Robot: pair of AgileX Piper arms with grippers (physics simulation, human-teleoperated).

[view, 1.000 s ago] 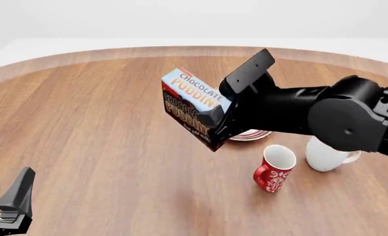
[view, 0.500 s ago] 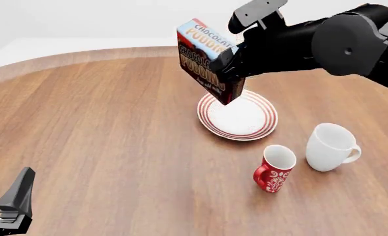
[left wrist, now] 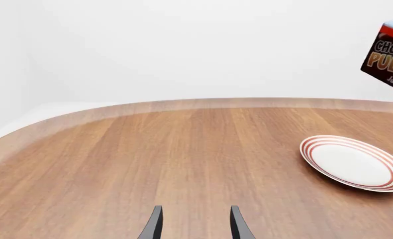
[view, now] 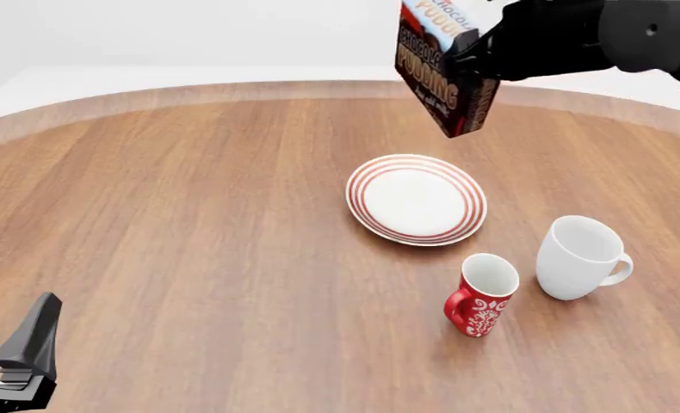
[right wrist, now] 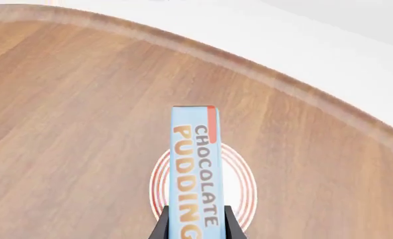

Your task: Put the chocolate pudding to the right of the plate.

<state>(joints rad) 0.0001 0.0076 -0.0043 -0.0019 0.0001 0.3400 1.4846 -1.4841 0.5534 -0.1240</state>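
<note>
The chocolate pudding [view: 443, 73] hangs tilted high above the table, over the far side of the plate [view: 416, 200], with my right gripper [view: 476, 47] shut on it. In the right wrist view the carton's light blue top [right wrist: 195, 174] sits between the two fingers, and the plate's red-ringed rim [right wrist: 244, 185] shows beneath it. The left wrist view has the plate [left wrist: 352, 162] on the wood and a corner of the pudding [left wrist: 389, 57] in the air. My left gripper [left wrist: 195, 225] is open and holds nothing, low at the near left edge [view: 19, 366].
A red patterned mug [view: 478, 297] stands in front of the plate, slightly to its right. A plain white mug [view: 578, 258] stands right of it. The wooden table's far edge [view: 260, 89] runs straight behind the plate.
My right arm has lifted the pudding higher and carried it to the right, from above the plate's left rim to above its far side. The left arm has not moved.
</note>
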